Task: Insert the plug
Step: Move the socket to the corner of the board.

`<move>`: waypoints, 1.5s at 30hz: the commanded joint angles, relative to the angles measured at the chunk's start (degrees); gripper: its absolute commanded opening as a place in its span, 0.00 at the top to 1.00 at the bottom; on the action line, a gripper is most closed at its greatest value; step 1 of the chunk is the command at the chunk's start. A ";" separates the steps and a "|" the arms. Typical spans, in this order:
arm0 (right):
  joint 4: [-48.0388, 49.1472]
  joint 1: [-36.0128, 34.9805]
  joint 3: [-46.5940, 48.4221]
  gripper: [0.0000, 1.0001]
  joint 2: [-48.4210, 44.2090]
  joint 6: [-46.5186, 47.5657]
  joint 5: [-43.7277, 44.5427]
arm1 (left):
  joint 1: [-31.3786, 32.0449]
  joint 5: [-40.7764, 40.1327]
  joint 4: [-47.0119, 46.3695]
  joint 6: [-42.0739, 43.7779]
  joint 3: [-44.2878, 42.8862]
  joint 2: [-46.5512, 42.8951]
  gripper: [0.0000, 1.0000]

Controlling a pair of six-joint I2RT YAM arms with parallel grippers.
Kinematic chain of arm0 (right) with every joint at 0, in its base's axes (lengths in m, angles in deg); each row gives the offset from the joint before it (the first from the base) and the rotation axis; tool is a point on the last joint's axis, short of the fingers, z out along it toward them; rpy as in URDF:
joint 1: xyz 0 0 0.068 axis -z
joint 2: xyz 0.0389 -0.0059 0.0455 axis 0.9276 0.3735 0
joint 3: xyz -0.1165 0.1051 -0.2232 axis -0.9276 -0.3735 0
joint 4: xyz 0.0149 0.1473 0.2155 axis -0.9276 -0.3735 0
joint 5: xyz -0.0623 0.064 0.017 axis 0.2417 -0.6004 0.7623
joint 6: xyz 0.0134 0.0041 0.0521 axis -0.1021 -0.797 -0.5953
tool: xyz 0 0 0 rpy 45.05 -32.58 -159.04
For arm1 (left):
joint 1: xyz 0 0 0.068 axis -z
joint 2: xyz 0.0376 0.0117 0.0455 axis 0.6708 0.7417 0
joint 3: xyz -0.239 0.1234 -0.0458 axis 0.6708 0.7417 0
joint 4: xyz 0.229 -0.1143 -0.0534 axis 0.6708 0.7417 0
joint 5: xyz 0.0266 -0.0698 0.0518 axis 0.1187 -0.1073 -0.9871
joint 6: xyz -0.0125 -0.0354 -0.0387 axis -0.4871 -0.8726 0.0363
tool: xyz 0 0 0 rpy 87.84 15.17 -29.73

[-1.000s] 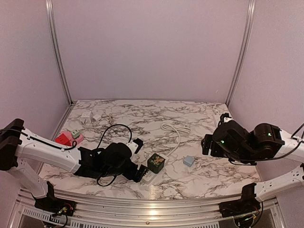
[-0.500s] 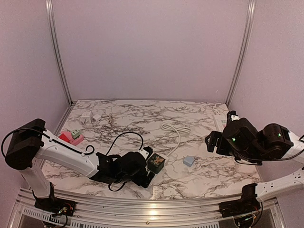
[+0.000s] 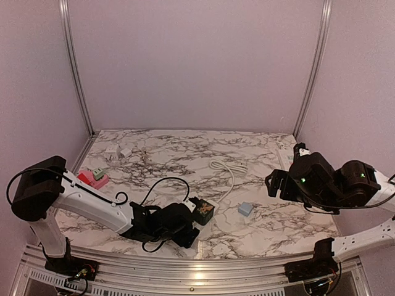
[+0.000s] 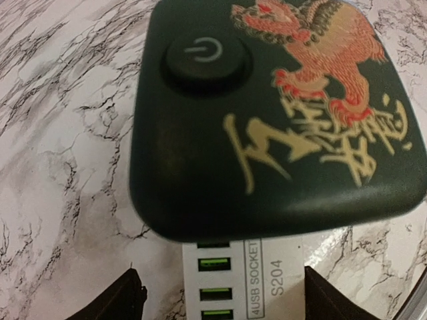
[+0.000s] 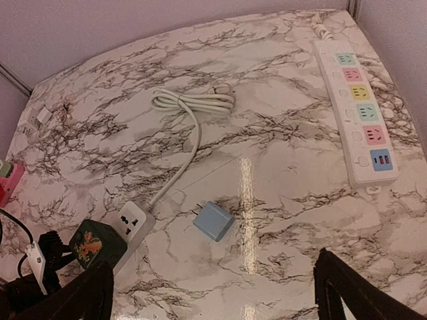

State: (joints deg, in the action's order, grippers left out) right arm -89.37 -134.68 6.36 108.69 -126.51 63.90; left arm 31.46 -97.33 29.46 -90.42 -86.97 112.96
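Marble-print table [image 3: 278, 228], lilac walls [image 3: 197, 61], two metal posts [image 3: 74, 68].
Nearest: left gripper [image 4: 223, 297], jaws apart, straddling the white USB base under one dark green cube socket [image 4: 267, 113]. It has not closed on it; a gap shows on one side.
One blue plug [image 5: 213, 221] lies loose just right of the cube.
Right gripper [image 5: 217, 293] hangs wide open, empty.
One white cord [image 5: 193, 103] coiled mid-table; can't make out its plug end.
Far right: one power strip [image 5: 357, 113], six coloured faces.
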 commanded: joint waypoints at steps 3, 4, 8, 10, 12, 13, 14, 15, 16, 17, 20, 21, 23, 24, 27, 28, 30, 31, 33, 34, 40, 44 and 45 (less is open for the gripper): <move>1.36 0.34 0.06 0.01 -0.44 0.57 -0.22 | 0.16 -0.66 2.41 -0.22 -1.53 2.39 0.25; 1.36 0.38 0.01 0.02 -0.66 0.57 -0.23 | 0.16 -0.60 2.48 -0.28 -1.43 2.49 0.28; 1.36 0.34 0.04 0.02 -1.14 0.66 -0.26 | -0.16 -1.02 2.57 -0.51 -0.25 1.90 0.52; 1.27 0.34 0.25 0.02 -1.15 0.87 -0.23 | -0.63 -1.28 2.68 -0.68 0.71 0.88 0.60; 1.27 0.34 0.47 0.01 -1.15 1.01 -0.24 | -1.31 -1.90 3.62 -0.82 1.78 -0.79 0.66; 1.31 0.32 0.55 0.01 -1.06 1.12 -0.16 | -1.66 -2.47 4.22 -0.84 2.46 -1.78 0.67; 1.27 0.34 0.69 0.02 -0.99 1.29 -0.19 | -2.18 -3.33 4.97 -0.92 3.18 -3.02 0.67; 1.27 0.36 0.86 0.01 -0.93 1.42 -0.19 | -2.70 -3.71 5.54 -1.11 3.98 -4.32 0.67; 1.31 0.34 1.03 0.01 -0.89 1.49 -0.19 | -3.40 -4.26 6.93 -1.46 4.89 -5.84 0.67; 1.42 0.34 1.15 0.01 -0.81 1.76 -0.19 | -4.15 -5.17 8.15 -1.99 5.97 -7.44 0.67; 2.06 0.34 1.49 0.02 -0.50 2.42 -0.10 | -6.70 -7.64 11.06 -3.62 9.81 -12.14 0.67; 2.39 0.34 1.60 0.02 -0.34 2.69 -0.07 | -7.89 -8.49 11.90 -4.17 11.05 -14.38 0.67; 3.02 0.34 1.83 0.01 0.04 3.36 -0.10 | -9.84 -9.61 13.73 -5.07 13.61 -17.62 0.67; 3.28 0.34 1.99 0.02 0.31 3.64 -0.10 | -10.74 -10.30 15.20 -5.48 14.67 -19.32 0.67; 4.08 0.35 2.57 0.01 1.22 4.75 -0.06 | -13.33 -12.14 18.28 -8.90 18.05 -23.82 0.71; 4.34 0.34 2.78 0.01 1.53 5.09 -0.10 | -14.08 -12.31 18.99 -10.05 19.33 -25.29 0.71; 4.85 0.34 3.02 0.02 1.87 5.64 -0.07 | -15.93 -12.34 20.66 -12.14 21.48 -28.45 0.71; 5.32 0.34 2.97 0.01 1.99 5.84 -0.09 | -16.94 -12.26 21.47 -13.16 22.41 -29.97 0.71; 6.25 0.34 2.67 0.02 2.18 6.39 -0.39 | -18.42 -12.29 22.85 -15.29 24.16 -33.46 0.70; 6.68 0.34 2.49 0.01 2.27 6.57 -0.57 | -18.94 -12.78 23.34 -16.34 24.85 -35.39 0.70; 7.67 0.35 1.64 0.02 2.18 6.99 -1.42 | -21.96 -15.10 29.32 -21.67 26.01 -41.07 0.69; 8.44 0.32 0.67 0.02 0.99 6.92 -1.77 | -23.81 -15.87 32.84 -25.20 26.21 -42.39 0.67; 8.54 0.34 0.45 0.01 0.76 6.89 -1.89 | -24.28 -15.85 33.31 -26.34 26.51 -42.74 0.66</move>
State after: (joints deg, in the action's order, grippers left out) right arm -82.86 -134.68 6.60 110.92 -120.21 62.52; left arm 9.01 -108.96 58.20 -110.97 -60.57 72.19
